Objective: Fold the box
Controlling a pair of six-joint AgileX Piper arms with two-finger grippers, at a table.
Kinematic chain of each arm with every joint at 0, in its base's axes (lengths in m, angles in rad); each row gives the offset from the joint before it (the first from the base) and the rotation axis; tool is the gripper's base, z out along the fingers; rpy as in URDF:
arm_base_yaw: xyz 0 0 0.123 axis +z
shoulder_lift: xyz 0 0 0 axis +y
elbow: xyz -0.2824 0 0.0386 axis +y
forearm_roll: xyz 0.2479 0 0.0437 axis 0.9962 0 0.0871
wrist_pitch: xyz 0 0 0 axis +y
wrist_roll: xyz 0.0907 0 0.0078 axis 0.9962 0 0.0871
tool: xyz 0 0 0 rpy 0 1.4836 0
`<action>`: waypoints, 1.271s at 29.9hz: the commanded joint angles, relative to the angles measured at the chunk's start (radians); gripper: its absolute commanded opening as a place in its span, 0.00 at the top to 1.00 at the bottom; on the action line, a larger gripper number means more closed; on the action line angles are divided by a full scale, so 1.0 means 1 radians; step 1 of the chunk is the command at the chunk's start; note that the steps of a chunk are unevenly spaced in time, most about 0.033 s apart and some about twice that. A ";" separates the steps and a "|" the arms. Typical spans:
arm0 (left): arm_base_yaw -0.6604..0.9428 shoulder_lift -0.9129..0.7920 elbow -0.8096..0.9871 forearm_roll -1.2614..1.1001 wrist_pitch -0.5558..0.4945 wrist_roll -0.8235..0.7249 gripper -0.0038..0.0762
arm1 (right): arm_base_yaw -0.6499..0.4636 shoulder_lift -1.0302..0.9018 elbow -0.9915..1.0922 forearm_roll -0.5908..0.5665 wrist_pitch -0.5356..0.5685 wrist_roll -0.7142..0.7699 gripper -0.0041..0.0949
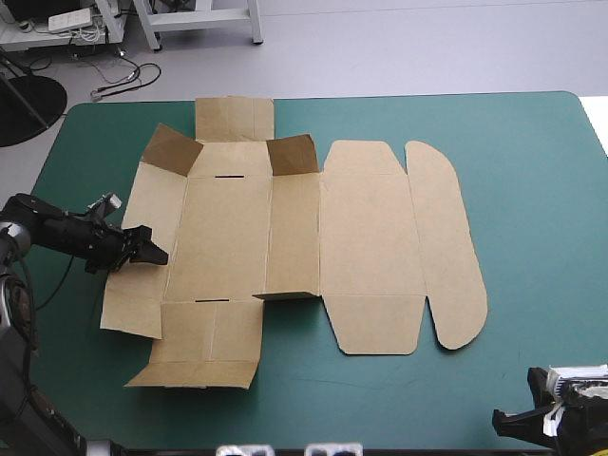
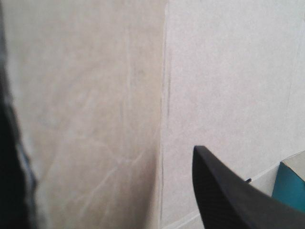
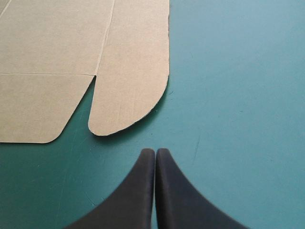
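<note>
The box [image 1: 285, 237] lay mostly flat on the counter [image 1: 532, 190]. The left pincer [image 1: 150, 254] stood open, empty, at its left side panel [image 1: 154, 201]. The right pincer [image 3: 155, 155] was closed on nothing, near the rounded lid flap [image 3: 133, 90]. Lifting that panel unpinned could slide the whole sheet.

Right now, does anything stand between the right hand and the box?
Nothing visible does. The right hand, shut, points toward the rounded flap of the box, and only bare teal-green cover lies between them.
</note>
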 commanded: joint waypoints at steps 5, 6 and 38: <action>-0.022 -0.036 -0.006 -0.015 0.072 0.013 0.96 | 0.001 0.018 -0.022 0.008 -0.064 0.005 0.96; -0.024 -0.043 -0.014 -0.015 0.074 0.014 0.96 | 0.001 0.018 -0.022 0.008 -0.064 0.005 0.96; -0.874 -0.345 -0.428 0.900 -0.255 0.045 0.96 | 0.001 0.018 -0.022 0.011 -0.064 -0.003 0.96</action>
